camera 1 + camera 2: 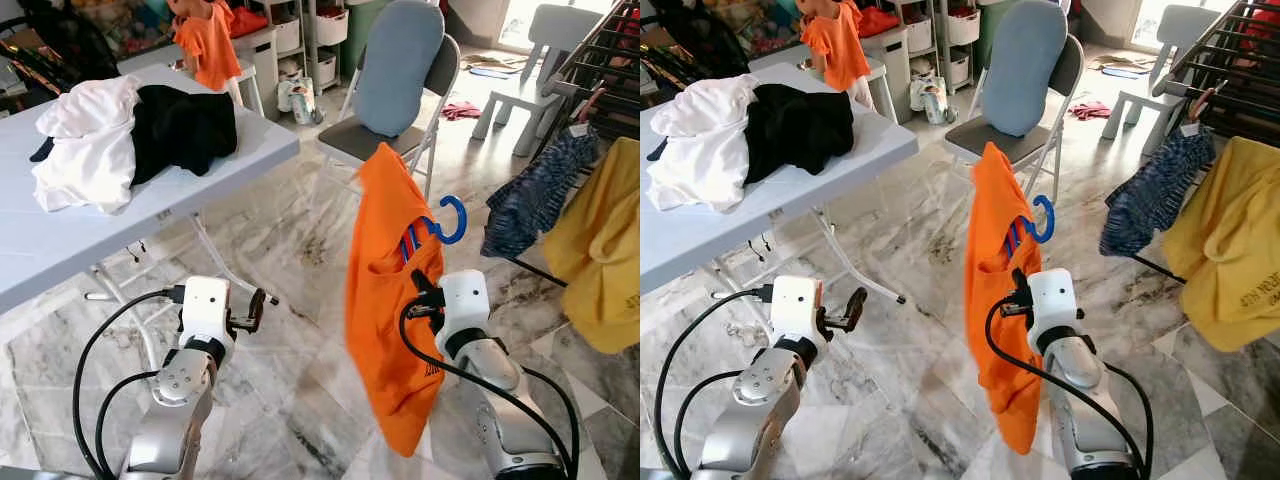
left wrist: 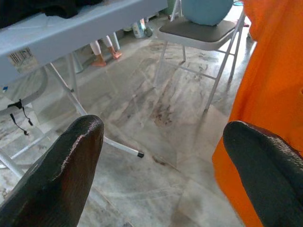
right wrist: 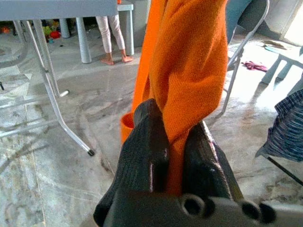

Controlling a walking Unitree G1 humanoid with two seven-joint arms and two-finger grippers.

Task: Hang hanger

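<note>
An orange shirt point(image 1: 385, 300) hangs on a blue hanger, whose hook point(image 1: 452, 219) sticks out at the top. My right gripper point(image 3: 173, 142) is shut on the shirt and hanger, holding them upright above the marble floor. The dark drying rack point(image 1: 600, 60) stands to the right, with a yellow garment point(image 1: 605, 250) and a blue patterned one point(image 1: 535, 195) draped on it. My left gripper point(image 2: 161, 156) is open and holds nothing, low beside the table.
A grey folding table point(image 1: 60, 240) at left carries white point(image 1: 90, 140) and black point(image 1: 185, 125) clothes. A folding chair with a blue cushion point(image 1: 400, 70) stands behind the shirt. A person in an orange top point(image 1: 205, 40) stands behind the table.
</note>
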